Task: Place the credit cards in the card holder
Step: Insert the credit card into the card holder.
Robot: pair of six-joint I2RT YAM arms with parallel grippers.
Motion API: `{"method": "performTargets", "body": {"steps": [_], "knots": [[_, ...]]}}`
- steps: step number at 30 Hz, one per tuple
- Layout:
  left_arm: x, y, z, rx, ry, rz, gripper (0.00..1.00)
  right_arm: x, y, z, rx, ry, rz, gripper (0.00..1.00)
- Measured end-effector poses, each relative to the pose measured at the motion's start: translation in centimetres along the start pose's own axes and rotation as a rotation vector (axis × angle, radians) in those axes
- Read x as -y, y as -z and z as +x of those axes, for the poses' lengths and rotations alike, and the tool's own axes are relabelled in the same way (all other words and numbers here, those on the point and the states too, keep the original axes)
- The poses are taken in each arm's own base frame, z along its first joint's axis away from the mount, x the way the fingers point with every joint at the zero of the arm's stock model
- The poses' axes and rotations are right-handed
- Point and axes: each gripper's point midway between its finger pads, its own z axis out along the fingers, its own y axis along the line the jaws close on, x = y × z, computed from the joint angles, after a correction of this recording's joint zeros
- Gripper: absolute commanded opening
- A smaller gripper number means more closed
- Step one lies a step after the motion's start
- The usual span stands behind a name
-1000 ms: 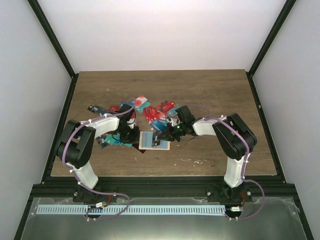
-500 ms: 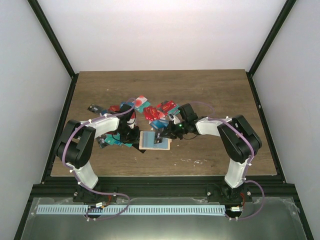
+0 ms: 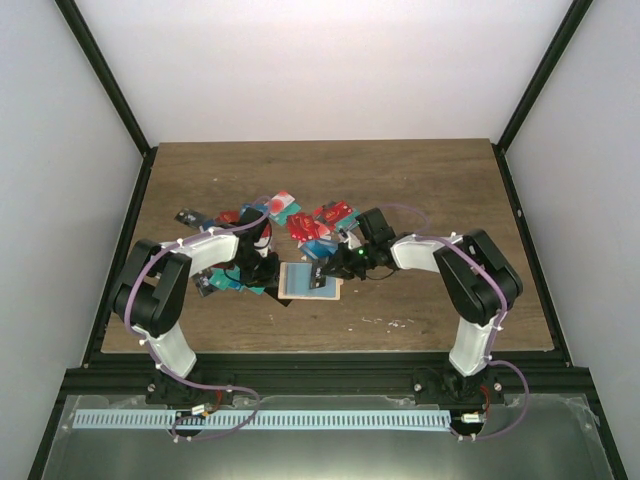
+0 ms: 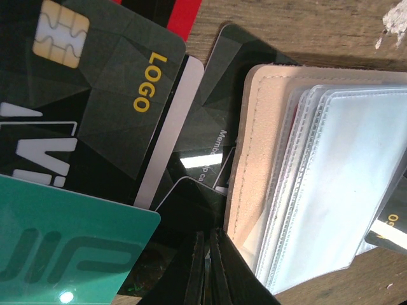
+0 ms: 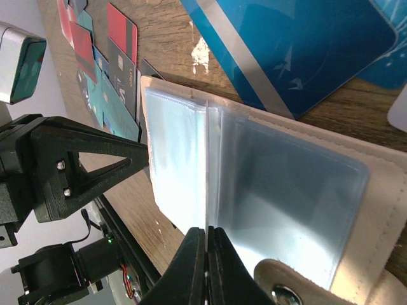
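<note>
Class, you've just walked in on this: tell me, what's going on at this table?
The robot is working on the open card holder, which lies on the table. The left hand is shut at its edge, and the right hand is shut on a black card at its clear sleeves. The other credit cards lie heaped beside and beyond it. The sleeves in view look empty.

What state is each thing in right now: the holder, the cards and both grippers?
Holder, lying open, clear sleeves fanned out.
Cards, all but one loose in a pile by the holder.
Left gripper, shut, tips at the holder's edge.
Right gripper, shut on a black card, at the sleeves.
</note>
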Motion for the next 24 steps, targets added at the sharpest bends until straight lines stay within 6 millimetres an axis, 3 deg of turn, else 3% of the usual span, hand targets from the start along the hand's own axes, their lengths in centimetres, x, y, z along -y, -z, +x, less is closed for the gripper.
{"method": "performTargets", "body": {"steps": [24], "knots": [[0.0, 0.0, 0.0, -0.001, 0.0, 0.002, 0.06, -0.1, -1.3, -0.1, -0.033, -0.03, -0.073, 0.01]]}}
